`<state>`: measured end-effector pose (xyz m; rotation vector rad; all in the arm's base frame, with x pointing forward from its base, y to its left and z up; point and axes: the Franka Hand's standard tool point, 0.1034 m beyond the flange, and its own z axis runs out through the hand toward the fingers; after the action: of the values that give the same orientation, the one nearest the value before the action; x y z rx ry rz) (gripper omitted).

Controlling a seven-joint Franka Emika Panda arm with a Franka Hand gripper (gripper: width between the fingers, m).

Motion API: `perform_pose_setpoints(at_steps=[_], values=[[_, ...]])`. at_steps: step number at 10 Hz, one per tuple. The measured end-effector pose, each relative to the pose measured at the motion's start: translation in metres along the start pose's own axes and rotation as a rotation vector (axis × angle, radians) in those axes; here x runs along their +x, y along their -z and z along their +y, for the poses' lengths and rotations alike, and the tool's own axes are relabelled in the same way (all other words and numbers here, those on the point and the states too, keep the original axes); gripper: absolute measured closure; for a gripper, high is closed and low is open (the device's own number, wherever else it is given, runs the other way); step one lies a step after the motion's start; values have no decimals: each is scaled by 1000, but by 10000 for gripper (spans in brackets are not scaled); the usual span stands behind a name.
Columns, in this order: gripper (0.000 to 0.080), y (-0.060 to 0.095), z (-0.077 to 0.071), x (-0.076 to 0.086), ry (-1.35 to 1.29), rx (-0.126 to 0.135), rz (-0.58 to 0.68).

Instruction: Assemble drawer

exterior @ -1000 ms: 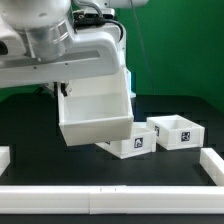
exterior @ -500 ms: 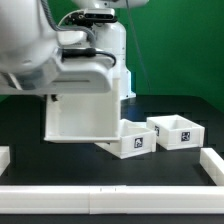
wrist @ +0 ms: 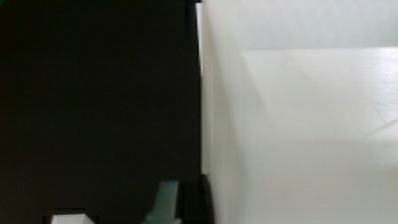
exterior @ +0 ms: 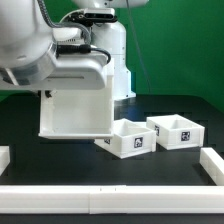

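Observation:
The drawer's large white cube-shaped shell (exterior: 75, 115) hangs from my gripper (exterior: 75, 90), which is shut on its left side wall; the fingertips show there in the exterior view. The shell's bottom edge is clear of the black table. Two small white trays with square tags stand to the exterior view's right: one (exterior: 128, 139) right beside the shell, the other (exterior: 178, 131) behind it. In the wrist view the shell's white wall (wrist: 302, 120) fills one half, with one of my fingers (wrist: 169, 200) against its edge.
Long white border bars lie along the front (exterior: 110, 200), at the exterior view's right (exterior: 212, 165) and at its left (exterior: 4, 157). The arm's white base (exterior: 112, 50) stands at the back, before a green backdrop.
My gripper has carried the shell toward the exterior view's left. It has drawn off the nearer tray, and the shell now hangs level rather than tilted.

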<state>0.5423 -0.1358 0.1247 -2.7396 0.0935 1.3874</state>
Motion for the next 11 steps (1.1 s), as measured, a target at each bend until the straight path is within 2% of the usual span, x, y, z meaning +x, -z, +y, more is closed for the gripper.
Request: perform_pose_setpoints(at_steps=[1, 2, 3, 7, 11], values=[[768, -4, 2, 1, -5, 3, -11], [768, -15, 12, 4, -33, 9, -61], [768, -21, 17, 10, -46, 4, -66], [768, -50, 22, 19, -52, 20, -113], [768, -58, 22, 24, -50, 21, -126]])
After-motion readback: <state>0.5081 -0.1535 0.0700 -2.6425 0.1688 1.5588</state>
